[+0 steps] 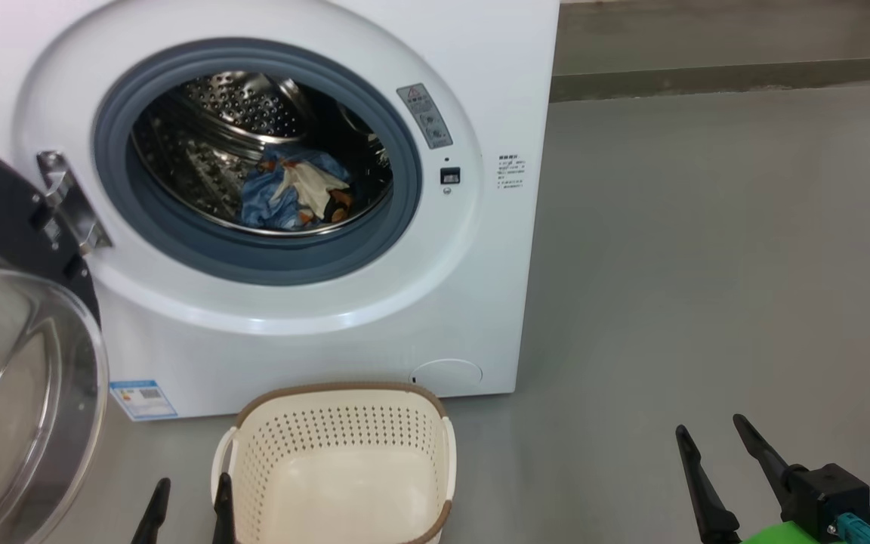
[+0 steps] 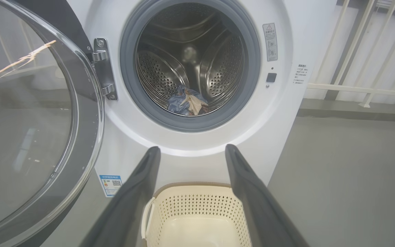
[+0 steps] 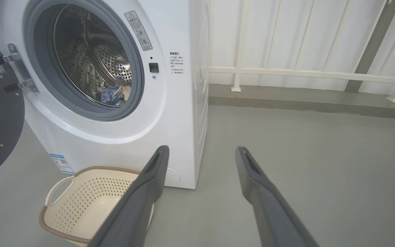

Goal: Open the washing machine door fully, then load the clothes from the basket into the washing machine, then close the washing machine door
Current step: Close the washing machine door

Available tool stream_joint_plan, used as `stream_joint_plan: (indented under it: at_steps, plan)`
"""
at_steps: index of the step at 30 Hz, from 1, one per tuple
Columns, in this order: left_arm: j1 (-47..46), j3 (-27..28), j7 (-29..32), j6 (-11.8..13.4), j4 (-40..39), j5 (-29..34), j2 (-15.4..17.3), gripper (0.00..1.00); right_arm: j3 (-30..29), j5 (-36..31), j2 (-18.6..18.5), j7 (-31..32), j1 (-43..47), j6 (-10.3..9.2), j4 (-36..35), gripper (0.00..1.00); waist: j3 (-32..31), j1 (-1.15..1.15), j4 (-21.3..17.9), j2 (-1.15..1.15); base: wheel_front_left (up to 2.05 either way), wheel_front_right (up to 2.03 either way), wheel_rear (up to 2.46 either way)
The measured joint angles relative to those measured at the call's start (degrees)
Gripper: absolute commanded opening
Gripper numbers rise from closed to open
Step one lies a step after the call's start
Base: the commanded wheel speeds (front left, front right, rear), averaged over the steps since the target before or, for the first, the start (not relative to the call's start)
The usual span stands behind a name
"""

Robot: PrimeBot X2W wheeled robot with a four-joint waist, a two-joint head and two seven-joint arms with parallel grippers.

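- A white washing machine point(image 1: 329, 332) stands on a grey floor point(image 1: 669, 264), its round door point(image 1: 20, 363) swung wide open to the left.
- The clothes point(image 1: 295, 189), a blue and cream bundle, lie low in the steel drum point(image 1: 239, 106).
- The basket point(image 1: 337, 423) sits empty just before the machine.
- Left gripper point(image 1: 192, 483), beside the basket: fingers wide, holding nothing.
- Right gripper point(image 1: 709, 425), over the floor well right of the basket: fingers wide, holding nothing.

Right end effector point(image 1: 709, 424) has long, dark, tapered fingers point(image 1: 699, 483).
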Motion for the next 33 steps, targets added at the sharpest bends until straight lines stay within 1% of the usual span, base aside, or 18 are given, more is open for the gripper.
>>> stream_joint_plan:
  at_steps: [7, 9, 21, 27, 33]
  plan:
    - [0.01, 0.03, 0.00, 0.02, -0.01, -0.18, 0.24, 1.00, 0.00, 0.00, 0.13, 0.00, 0.02, 0.00, 0.03, 1.00, 0.16, 0.00, 0.83, 0.00, -1.16, 1.16, 0.00]
    - [0.01, 0.05, -0.01, 0.44, -0.02, -0.16, 0.43, 1.00, 0.00, 0.00, 0.13, -0.01, 0.02, 0.00, 0.11, 1.00, 0.23, 0.00, 0.96, 0.00, -0.55, 0.55, 0.00]
    - [0.01, -0.48, -0.01, 0.43, -0.14, -0.25, 0.47, 1.00, -0.36, 0.00, 0.15, -0.01, 0.02, 0.00, 0.26, 1.00, 0.37, 0.00, 1.98, 0.00, -0.03, 0.03, 0.00]
    - [-0.02, -0.91, -0.01, 0.44, -0.29, -0.25, 0.55, 1.00, -0.70, 0.00, 0.15, -0.01, 0.02, 0.00, 0.16, 1.00, 0.46, 0.00, 3.88, 0.00, 0.00, 0.00, 0.00]
    - [-0.03, -1.22, 0.07, 0.44, -1.38, -0.22, 0.93, 1.00, -0.70, 0.00, 0.04, -0.01, 0.02, 0.00, 0.21, 1.00, 0.60, 0.00, 7.48, 0.00, 0.00, 0.00, 0.00]
